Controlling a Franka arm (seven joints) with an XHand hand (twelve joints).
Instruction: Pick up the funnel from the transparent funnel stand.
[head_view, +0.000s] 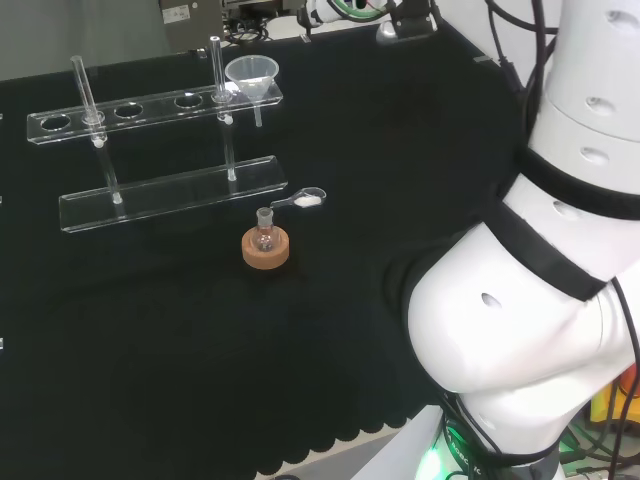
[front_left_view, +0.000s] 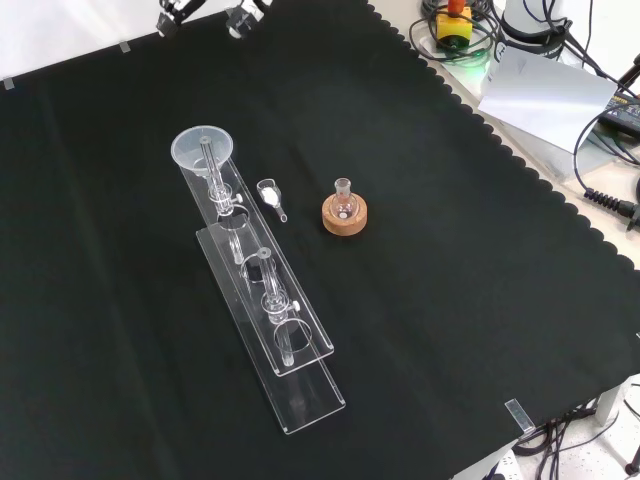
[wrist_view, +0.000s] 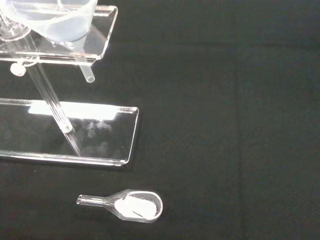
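Head view first: the funnel (head_view: 251, 74) sits in the end hole of the clear funnel stand (head_view: 150, 108), up around 11 o'clock on the black cloth (head_view: 360, 150), w/ its stem poking down through the top shelf. Looks like thin clear plastic or glass, so prob light, stiff, slippery and easy to crack or tip; I'd take it by the cone rim or just under it and lift straight up till the stem clears the hole. A small flask (head_view: 265, 232) on a cork ring (head_view: 265, 250) and a little glass scoop (head_view: 303, 200) w/ white powder lie near the stand's base at its 5 o'clock side. Front view: funnel (front_left_view: 202, 148) is at the far end of the stand (front_left_view: 262, 300), about 10 o'clock of the frame; lots of bare cloth at its 9 and 12 o'clock sides, scoop (front_left_view: 269, 195) and flask (front_left_view: 343, 198) off at 3–4 o'clock, so come in from above/far side imo. Wrist view: funnel cone (wrist_view: 55, 20) is close, stem (wrist_view: 86, 74) hanging below the shelf edge, scoop (wrist_view: 135, 206) apart from the stand base. The hand's empty, but can't tell if it's open, how high it is or what it's doing.
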